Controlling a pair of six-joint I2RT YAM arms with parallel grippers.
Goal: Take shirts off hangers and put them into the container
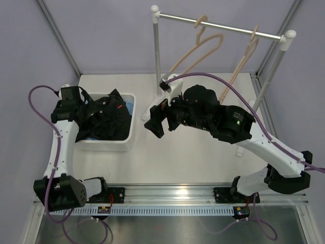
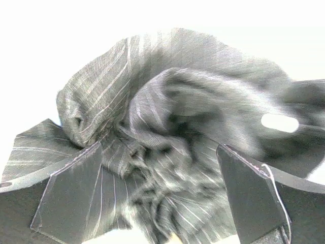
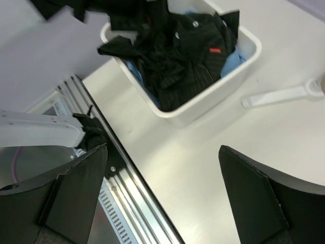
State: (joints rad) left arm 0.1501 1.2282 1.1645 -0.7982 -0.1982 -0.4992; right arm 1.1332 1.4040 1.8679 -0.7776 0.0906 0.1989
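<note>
The black pinstriped shirt (image 1: 106, 119) lies crumpled in the white container (image 1: 104, 146), over the light blue shirt (image 1: 131, 107), of which only an edge shows. My left gripper (image 1: 87, 108) is over the container's left end. In the left wrist view it (image 2: 158, 168) is open, fingers (image 2: 71, 193) wide apart, with the black shirt's (image 2: 167, 86) folds loose between and beyond them. My right gripper (image 1: 155, 124) hangs open and holds nothing, over the table right of the container (image 3: 213, 96). Two bare beige hangers (image 1: 203, 48) (image 1: 247, 53) hang on the rail.
The clothes rack's rail (image 1: 223, 28) spans the back, its left post (image 1: 156, 56) just behind my right gripper and its white foot (image 3: 284, 94) beside the container. The arms' metal mounting rail (image 3: 132, 193) runs along the near edge.
</note>
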